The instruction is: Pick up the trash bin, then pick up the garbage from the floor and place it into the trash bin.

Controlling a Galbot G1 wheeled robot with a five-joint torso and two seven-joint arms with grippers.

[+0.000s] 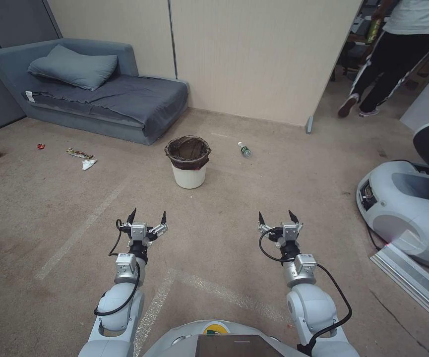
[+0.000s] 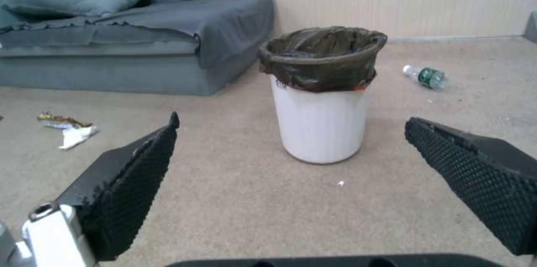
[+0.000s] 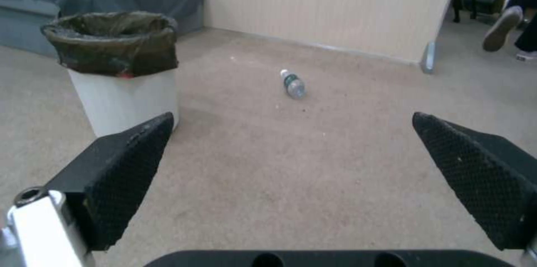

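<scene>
Both grippers, left gripper (image 1: 147,216) and right gripper (image 1: 278,216), are hanging with fingers spread wide, gripping nothing. The trash bin (image 1: 188,161) is standing upright on the carpet (image 1: 224,238), well ahead. Judged light, thin-walled; its bag-lined rim looks the likeliest hold, possibly slippery.

My arms are glossy white shells with rounded joints, narrowing to silver metal wrist blocks. A black cable loops from each wrist block back along the forearm. My left hand (image 1: 147,217) and right hand (image 1: 278,217) each carry two black pointed fingers (image 2: 134,183) faced with diamond-textured rubber pads. Between my arms sits my white torso, marked with a round yellow sticker (image 1: 216,328).
</scene>
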